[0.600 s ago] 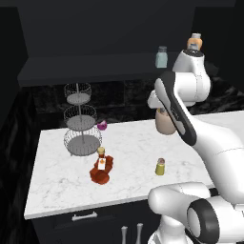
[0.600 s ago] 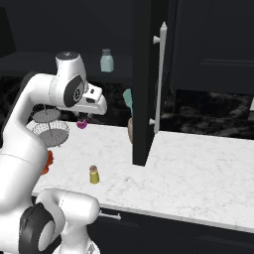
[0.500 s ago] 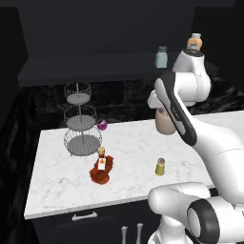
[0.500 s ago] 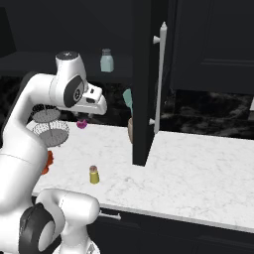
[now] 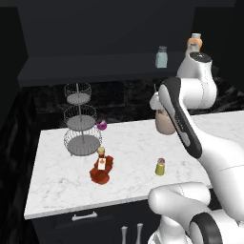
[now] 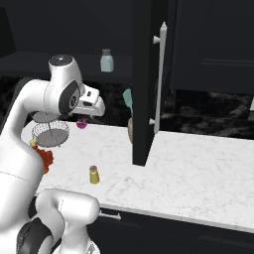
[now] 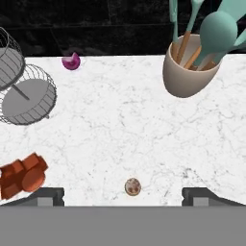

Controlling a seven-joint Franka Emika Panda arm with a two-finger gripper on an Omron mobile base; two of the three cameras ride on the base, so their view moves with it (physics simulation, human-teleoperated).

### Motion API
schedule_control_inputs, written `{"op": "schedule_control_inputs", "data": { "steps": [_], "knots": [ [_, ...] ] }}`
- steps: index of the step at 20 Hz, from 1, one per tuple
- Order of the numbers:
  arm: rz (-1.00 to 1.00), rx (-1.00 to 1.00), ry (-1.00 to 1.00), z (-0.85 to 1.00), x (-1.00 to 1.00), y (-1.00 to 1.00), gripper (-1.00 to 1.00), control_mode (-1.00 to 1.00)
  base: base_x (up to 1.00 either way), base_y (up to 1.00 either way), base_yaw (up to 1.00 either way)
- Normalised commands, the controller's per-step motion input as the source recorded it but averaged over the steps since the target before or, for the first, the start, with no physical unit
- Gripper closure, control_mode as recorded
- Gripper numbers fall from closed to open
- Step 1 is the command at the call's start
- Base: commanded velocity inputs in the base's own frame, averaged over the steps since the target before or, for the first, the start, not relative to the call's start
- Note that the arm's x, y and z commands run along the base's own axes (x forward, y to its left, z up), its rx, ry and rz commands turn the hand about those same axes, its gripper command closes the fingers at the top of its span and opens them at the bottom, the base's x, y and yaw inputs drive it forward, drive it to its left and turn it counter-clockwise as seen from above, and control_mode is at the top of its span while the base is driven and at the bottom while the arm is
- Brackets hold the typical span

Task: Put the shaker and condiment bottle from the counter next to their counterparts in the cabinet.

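The yellow-green shaker [image 5: 160, 167] stands on the marble counter [image 5: 128, 143] near its front edge, also seen as shaker [image 6: 94, 174]. From above, its brownish cap [image 7: 133, 186] lies far below and between my fingertips. My gripper [image 7: 125, 196] hovers high over it, open, with nothing held. The red-brown condiment bottle [image 5: 101, 164] with its yellowish cap sits left of the shaker; the bottle [image 7: 21, 176] is at the lower left of the hand view. On the cabinet ledge [image 5: 95, 64] stand the pale blue-grey shaker [image 5: 161, 57] and the orange bottle [image 5: 194, 43].
A wire tiered stand [image 5: 81, 121] and a small purple thing [image 5: 101, 125] sit at the counter's back left. A beige crock of teal utensils [image 7: 190, 67] stands at the back right. The open dark cabinet door [image 6: 144, 79] hangs over the counter to the right.
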Motion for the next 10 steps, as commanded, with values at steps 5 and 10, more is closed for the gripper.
{"op": "schedule_control_inputs", "data": {
  "steps": [5, 10],
  "knots": [
    [0.0, 0.0, -0.11, -0.2, -0.12, 0.0, -1.0, -1.0, 0.0, 0.0, 0.0],
    [0.0, 0.0, -0.15, -0.25, -0.16, 0.0, -1.0, -1.0, 0.0, 0.0, 0.0]
  ]
}}
